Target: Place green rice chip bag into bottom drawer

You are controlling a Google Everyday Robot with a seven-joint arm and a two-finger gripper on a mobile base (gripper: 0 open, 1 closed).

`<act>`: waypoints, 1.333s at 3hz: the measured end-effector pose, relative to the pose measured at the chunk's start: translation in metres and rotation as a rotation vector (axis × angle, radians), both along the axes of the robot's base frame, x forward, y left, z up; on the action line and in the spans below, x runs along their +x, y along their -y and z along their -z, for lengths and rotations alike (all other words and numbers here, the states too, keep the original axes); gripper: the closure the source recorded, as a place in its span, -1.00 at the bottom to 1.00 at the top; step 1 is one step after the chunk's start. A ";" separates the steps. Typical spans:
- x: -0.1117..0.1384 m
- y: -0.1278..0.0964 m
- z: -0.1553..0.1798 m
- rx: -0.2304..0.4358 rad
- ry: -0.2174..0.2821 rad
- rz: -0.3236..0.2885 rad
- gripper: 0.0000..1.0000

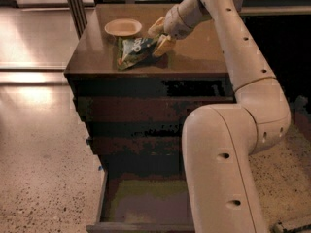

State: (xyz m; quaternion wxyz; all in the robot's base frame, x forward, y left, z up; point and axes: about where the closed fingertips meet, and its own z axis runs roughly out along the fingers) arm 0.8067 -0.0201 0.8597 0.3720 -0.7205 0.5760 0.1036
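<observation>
The green rice chip bag [134, 51] lies crinkled on top of the dark wooden cabinet [204, 57], near its front left. My gripper [159, 37] is right at the bag's right end, its yellowish fingers [165, 44] touching or straddling the bag's edge. The bottom drawer [146, 204] is pulled open below, showing its greenish-grey floor. My white arm reaches in from the right and hides the drawer's right part.
A round beige bowl [123, 27] sits on the cabinet top behind the bag. Two shut drawers [126, 110] lie above the open one. A dark post [75, 6] stands at the back left. Speckled floor [43, 169] lies to the left.
</observation>
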 end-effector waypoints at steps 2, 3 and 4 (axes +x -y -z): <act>0.000 -0.002 0.000 0.004 0.000 -0.003 1.00; 0.000 -0.002 0.000 0.004 0.000 -0.003 1.00; -0.012 -0.008 -0.032 -0.005 0.039 -0.034 1.00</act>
